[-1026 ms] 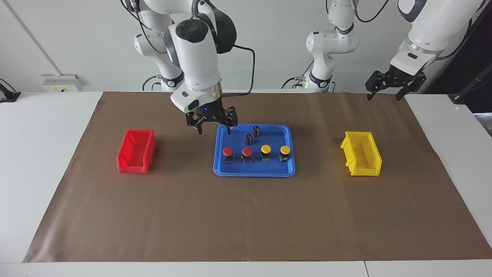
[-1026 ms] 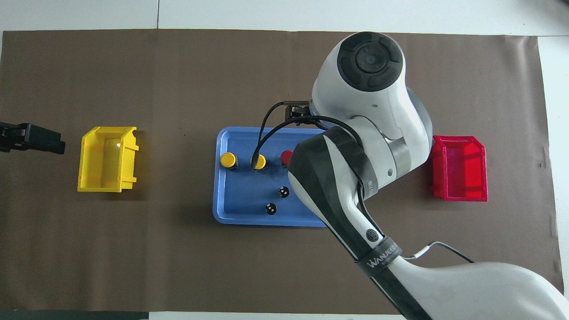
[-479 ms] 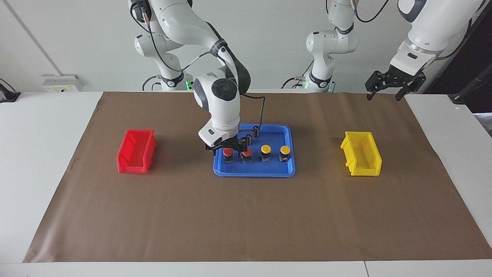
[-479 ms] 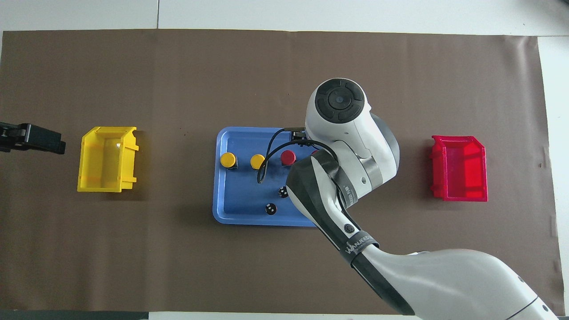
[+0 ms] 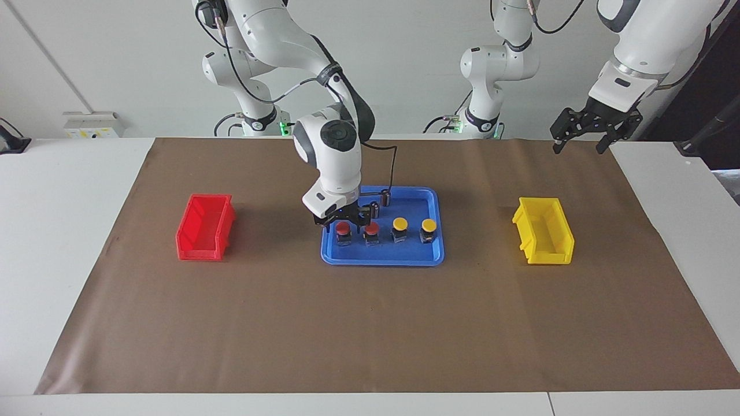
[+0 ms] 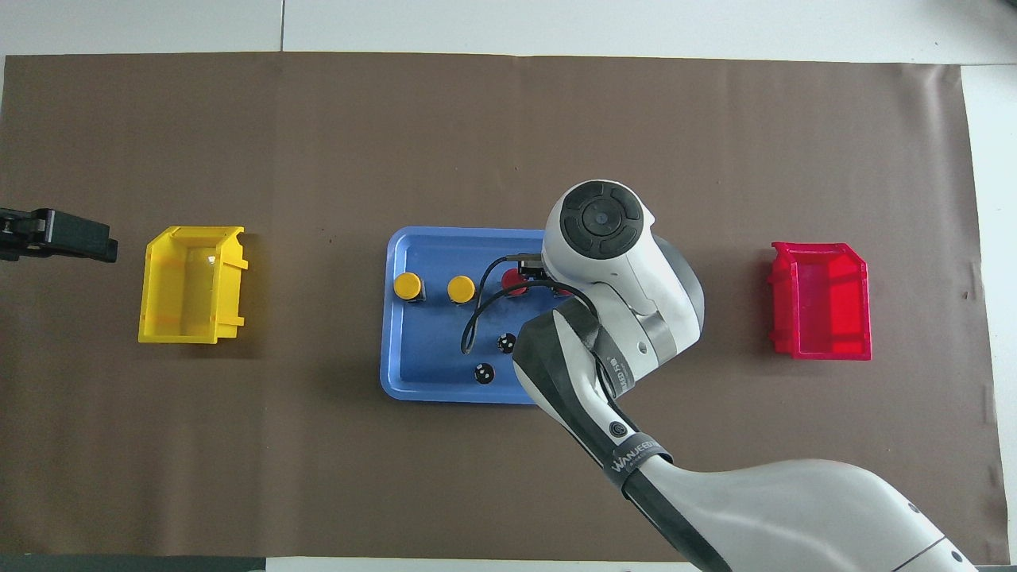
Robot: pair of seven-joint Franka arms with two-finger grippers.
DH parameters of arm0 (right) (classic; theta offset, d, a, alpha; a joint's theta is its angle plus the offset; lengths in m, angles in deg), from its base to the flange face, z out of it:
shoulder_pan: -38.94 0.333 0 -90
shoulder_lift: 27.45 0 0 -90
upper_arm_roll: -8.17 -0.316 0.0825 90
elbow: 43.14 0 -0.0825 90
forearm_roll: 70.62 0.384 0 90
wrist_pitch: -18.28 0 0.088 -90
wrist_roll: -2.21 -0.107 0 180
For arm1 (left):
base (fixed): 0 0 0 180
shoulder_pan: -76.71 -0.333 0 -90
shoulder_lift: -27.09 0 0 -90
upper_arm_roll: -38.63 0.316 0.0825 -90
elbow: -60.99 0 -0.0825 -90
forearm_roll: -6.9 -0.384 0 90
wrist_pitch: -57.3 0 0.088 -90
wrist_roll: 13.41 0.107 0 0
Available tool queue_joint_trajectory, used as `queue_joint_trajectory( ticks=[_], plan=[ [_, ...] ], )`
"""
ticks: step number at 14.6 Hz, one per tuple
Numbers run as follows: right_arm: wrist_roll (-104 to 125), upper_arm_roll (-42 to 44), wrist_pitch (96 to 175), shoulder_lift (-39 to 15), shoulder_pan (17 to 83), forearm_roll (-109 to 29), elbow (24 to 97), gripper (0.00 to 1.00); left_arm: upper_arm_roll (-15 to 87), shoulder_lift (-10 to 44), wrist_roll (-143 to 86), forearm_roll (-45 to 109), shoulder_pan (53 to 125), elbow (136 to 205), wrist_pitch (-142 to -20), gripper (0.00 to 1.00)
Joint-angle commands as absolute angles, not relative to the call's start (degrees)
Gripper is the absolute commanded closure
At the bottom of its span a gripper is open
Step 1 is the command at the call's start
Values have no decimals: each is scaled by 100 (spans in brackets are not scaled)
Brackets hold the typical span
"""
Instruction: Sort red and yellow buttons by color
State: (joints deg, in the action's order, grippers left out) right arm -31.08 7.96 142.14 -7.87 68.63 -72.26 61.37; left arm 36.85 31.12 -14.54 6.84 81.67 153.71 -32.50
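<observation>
Down in the blue tray (image 5: 430, 259), the right end effector (image 5: 343, 223) straddles a red button (image 5: 343, 229), grip unclear.

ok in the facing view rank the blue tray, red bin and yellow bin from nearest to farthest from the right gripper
1. Blue tray: directly under the right gripper, which is down over the red button at the tray's end nearest the red bin.
2. Red bin: at the right arm's end of the table.
3. Yellow bin: at the left arm's end.

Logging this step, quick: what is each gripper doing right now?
Left gripper: open, empty, waiting in the air by the yellow bin's end.
Right gripper: down around a red button; grip cannot be told.
</observation>
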Motion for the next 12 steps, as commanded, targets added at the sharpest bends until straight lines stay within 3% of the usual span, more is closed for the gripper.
queue_joint_trajectory(
  ticks=[1, 4, 6, 8, 10, 12],
  plan=[
    [-3101, 790, 14405, -952, 6856, -7290, 6444, 33, 3704, 3272, -1630, 769, 8198, 15670, -3542, 0],
    [-3075, 790, 14344, -943, 6838, -7290, 6400, 64, 3687, 3280, -1622, 760, 8207, 15784, -3586, 0],
    [-3066, 790, 14134, -926, 6786, -7281, 6112, 78, 3661, 3280, -1631, 769, 8216, 15845, -3656, 0],
    [-2936, 790, 13582, -969, 6637, -7211, 5568, 83, 3617, 3376, -1631, 778, 8224, 16099, -3901, 0],
    [-2114, 790, 12608, -1284, 6190, -7185, 5083, 83, 3625, 3412, -2092, 778, 8687, 16512, -4488, 0],
    [-621, 808, 11956, -2012, 5322, -7167, 5474, 83, 3634, 3238, -3348, 761, 9407, 16846, -5279, 0]
  ],
)
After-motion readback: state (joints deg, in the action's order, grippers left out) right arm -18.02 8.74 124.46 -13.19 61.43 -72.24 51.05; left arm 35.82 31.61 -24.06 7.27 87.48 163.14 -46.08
